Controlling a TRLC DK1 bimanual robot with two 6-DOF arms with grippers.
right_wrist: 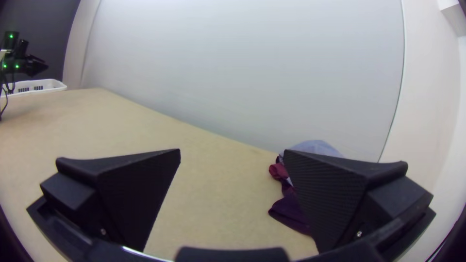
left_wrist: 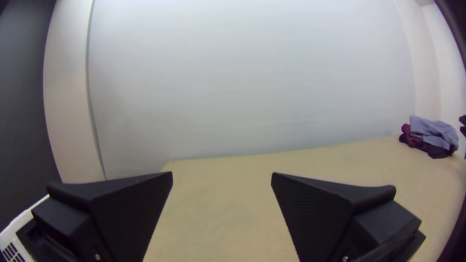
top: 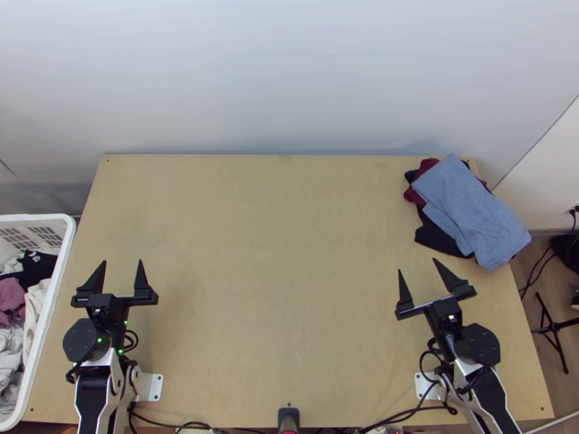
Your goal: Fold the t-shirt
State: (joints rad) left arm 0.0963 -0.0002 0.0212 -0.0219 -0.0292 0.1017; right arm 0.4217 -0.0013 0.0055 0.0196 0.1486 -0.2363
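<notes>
Presently, my left pincer [top: 122,262] and right pincer [top: 417,265] are spread, pre-fold; next, probably extract clothing [top: 11,296] from the basket [top: 36,218].

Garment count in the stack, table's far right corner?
3 distinguishable: a light blue one on top, a maroon one poking out under its far end, a dark one underneath, showing toward mid-table. More may be hidden.

The top cloth [top: 463,206] is blue, basket [top: 36,218] white, table [top: 275,289] tan.
</notes>
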